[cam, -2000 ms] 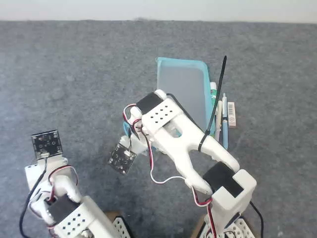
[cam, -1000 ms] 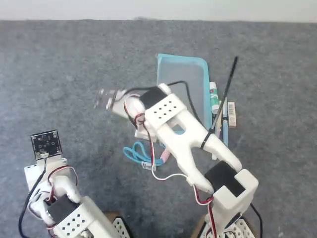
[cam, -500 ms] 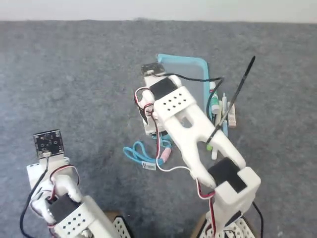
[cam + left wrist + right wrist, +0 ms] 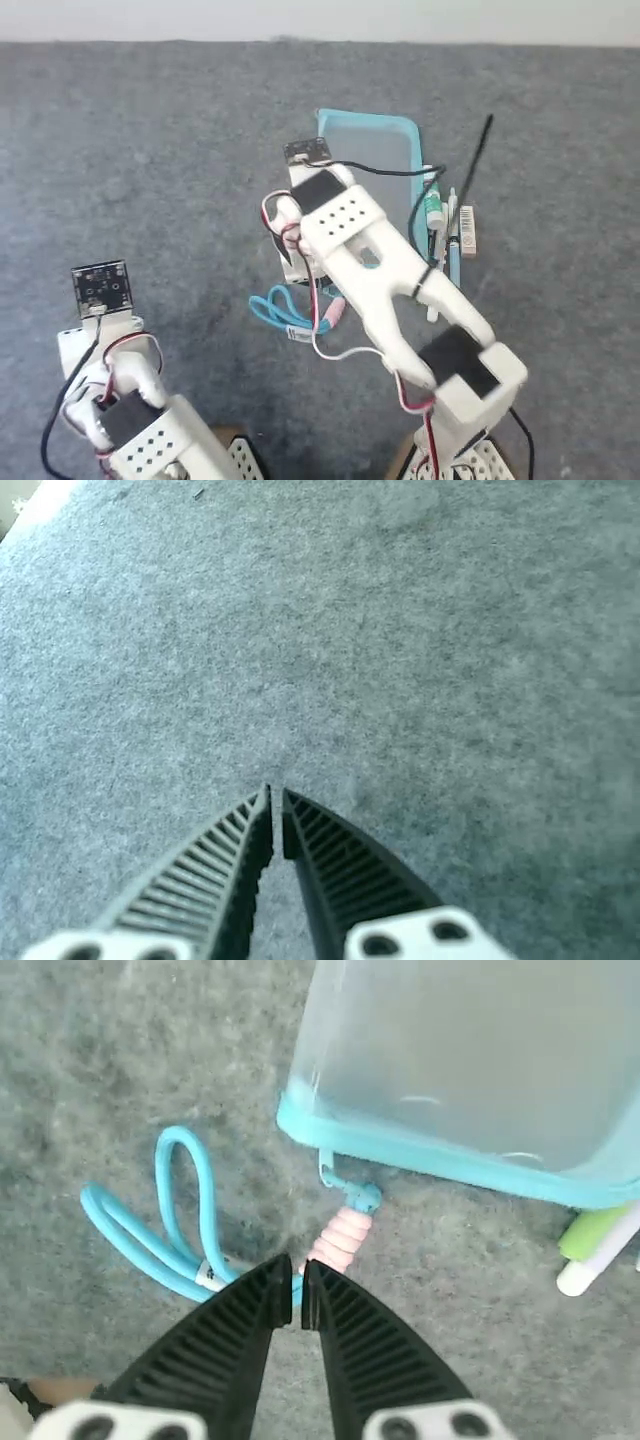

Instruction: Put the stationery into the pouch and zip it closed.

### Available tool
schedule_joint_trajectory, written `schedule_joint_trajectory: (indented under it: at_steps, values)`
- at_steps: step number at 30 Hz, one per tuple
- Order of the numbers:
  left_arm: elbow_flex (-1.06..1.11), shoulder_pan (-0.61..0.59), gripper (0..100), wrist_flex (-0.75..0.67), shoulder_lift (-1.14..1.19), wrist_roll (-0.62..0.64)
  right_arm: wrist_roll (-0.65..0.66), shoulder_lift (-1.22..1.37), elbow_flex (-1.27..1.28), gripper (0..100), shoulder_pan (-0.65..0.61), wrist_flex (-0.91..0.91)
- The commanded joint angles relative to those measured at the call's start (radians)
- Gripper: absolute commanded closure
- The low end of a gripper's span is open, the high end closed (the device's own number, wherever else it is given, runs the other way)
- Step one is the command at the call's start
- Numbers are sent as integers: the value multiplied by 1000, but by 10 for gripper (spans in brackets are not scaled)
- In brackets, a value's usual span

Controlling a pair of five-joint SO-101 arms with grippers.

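R hand [image 4: 300, 1280]: fingers together, tips just beside pink zip pull [image 4: 338, 1238] at corner of pouch [image 4: 460, 1060]. Blue cord [image 4: 150, 1230] loops alongside. In high view, stationery [image 4: 447, 240] lies outside, just beside pouch's right edge; R arm [image 4: 380, 270] covers pouch's near-left corner. L hand [image 4: 277, 810]: fingers together, over grey surface [image 4: 150, 150].

Right arm [image 4: 378, 268] covers near end of pouch [image 4: 372, 150], part of pens [image 4: 453, 250]. Right wrist view: pouch, pens cut off by frame edge.
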Motion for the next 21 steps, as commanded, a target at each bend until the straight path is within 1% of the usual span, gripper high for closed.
schedule_joint_trajectory:
  at_steps: [1, 3, 6, 8, 10, 12, 15, 17, 21]
  values:
    - [-10, 6, 987, 0, -17, -9, -32, -147, 117, 961, 12, -96]
    - [-10, 6, 987, 0, -17, -9, -34, -180, 222, 961, -8, -154]
    - [-10, 6, 987, 3, -17, -9, -26, -193, 374, 957, -33, -298]
    - [-10, 6, 987, 3, -17, -9, -26, -194, 428, 957, -45, -369]
    - [-10, 6, 987, 5, -17, -9, -25, -206, 422, 954, -58, -364]
    - [-10, 6, 987, 5, -17, -9, -26, -222, 387, 924, -58, -323]
    - [-10, 6, 987, 5, -17, -9, -69, -231, 362, 890, -58, -292]
    - [-10, 6, 987, 5, -17, -9, -103, -223, 379, 887, -58, -291]
    - [-10, 6, 987, 5, -17, -9, -118, -196, 419, 880, -56, -300]
